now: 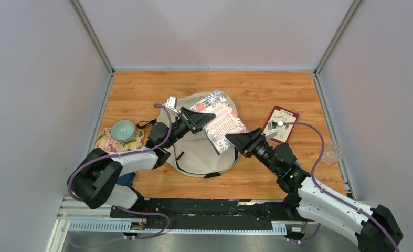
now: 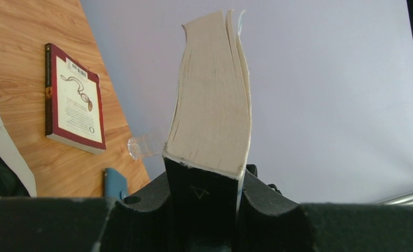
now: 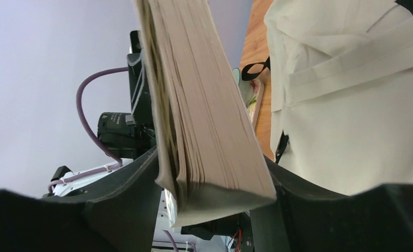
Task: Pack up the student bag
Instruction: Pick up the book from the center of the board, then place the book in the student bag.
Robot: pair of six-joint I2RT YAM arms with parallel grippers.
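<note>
Book up over the student bag (image 1: 193,152).
My left gripper (image 1: 207,118) squeezes the book (image 1: 224,116). My right gripper (image 1: 234,140) is around it, tight or not I cannot tell. Next, I think, it passes to my right gripper.

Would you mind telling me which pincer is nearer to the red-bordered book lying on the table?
Right. The right pincer is at the floral book's near corner, just left of the red-bordered book; the left pincer is across the floral book, farther away.

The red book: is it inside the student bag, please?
No, the red book lies flat on the wooden table, beside the student bag.
</note>
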